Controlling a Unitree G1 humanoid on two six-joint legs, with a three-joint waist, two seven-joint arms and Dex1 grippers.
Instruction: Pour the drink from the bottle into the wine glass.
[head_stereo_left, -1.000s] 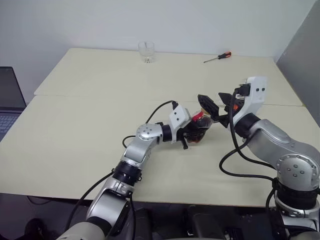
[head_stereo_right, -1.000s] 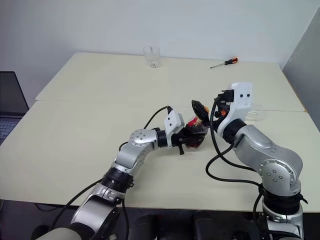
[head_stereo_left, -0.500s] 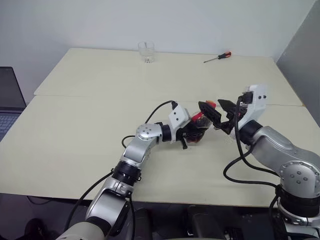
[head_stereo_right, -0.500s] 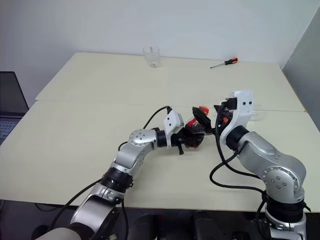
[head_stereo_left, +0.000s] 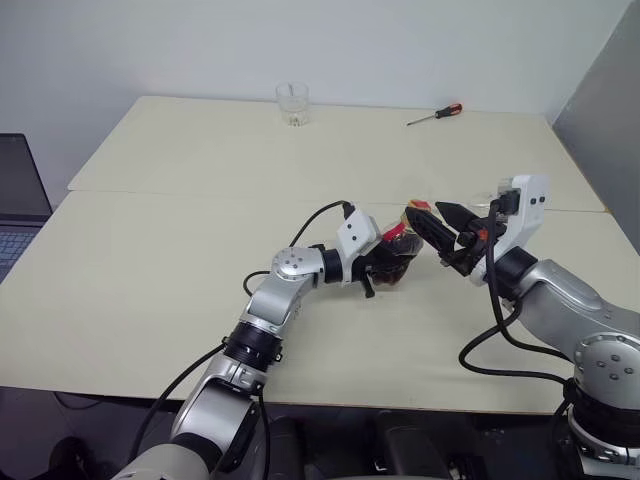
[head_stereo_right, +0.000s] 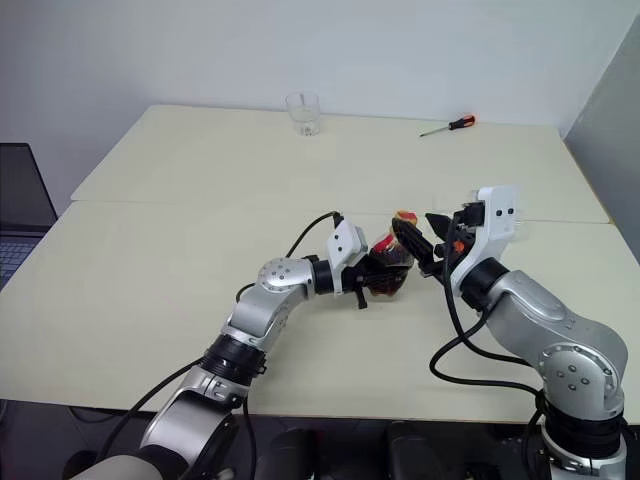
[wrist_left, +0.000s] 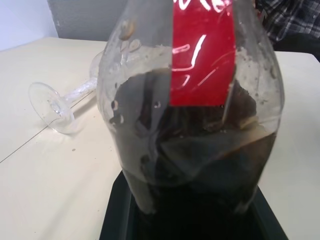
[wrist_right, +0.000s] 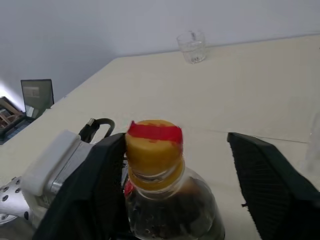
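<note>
The bottle, small and clear with dark brown drink in its lower half, is held in the air near the table's middle. My left gripper is shut on its rounded body from the left. The yellowish cap, with a red strip over it, sits between the fingers of my right gripper. That gripper is open, reaching in level from the right: one finger lies against the cap and the other stands well apart. The wine glass lies on its side on the table beyond the bottle.
A short clear tumbler stands at the table's far edge. An orange-handled screwdriver lies at the far right. A laptop sits past the table's left side. A seam runs across the cream table.
My right hand has shifted a little at the same height, and its fingers have narrowed around the cap. The left gripper and the bottle have kept still.
</note>
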